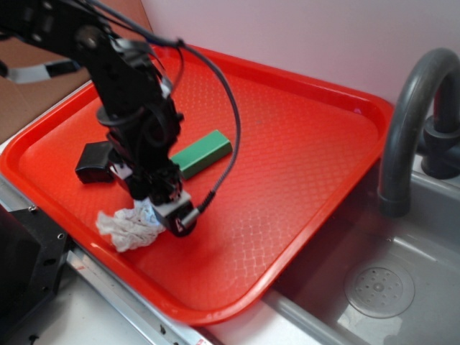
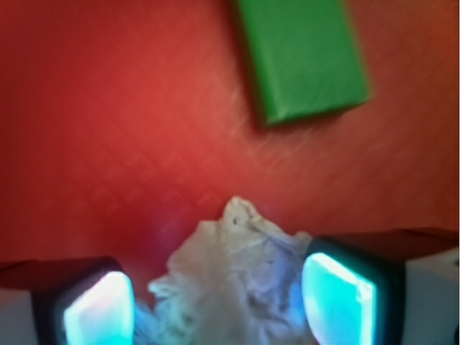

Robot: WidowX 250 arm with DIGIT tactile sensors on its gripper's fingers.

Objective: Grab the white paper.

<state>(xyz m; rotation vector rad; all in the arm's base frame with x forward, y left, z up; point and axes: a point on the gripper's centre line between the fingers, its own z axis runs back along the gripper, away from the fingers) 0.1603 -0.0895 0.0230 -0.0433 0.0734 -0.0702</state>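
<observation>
The crumpled white tissue-paper wad (image 2: pixel 233 284) lies on the textured red plastic tray (image 1: pixel 302 144), near its front edge, with the glossy green rectangular block (image 2: pixel 302 57) a little beyond it. The black robot gripper (image 2: pixel 219 302) is down at the wad, its fingers spread apart with the paper sitting between the two pale pads (image 2: pixel 100 309). Whether the pads already touch the paper is hard to tell in the blurred wrist view. To do this well, stay low at tray level and close squarely so the lumpy bulk is pinched, not just a loose fringe
</observation>
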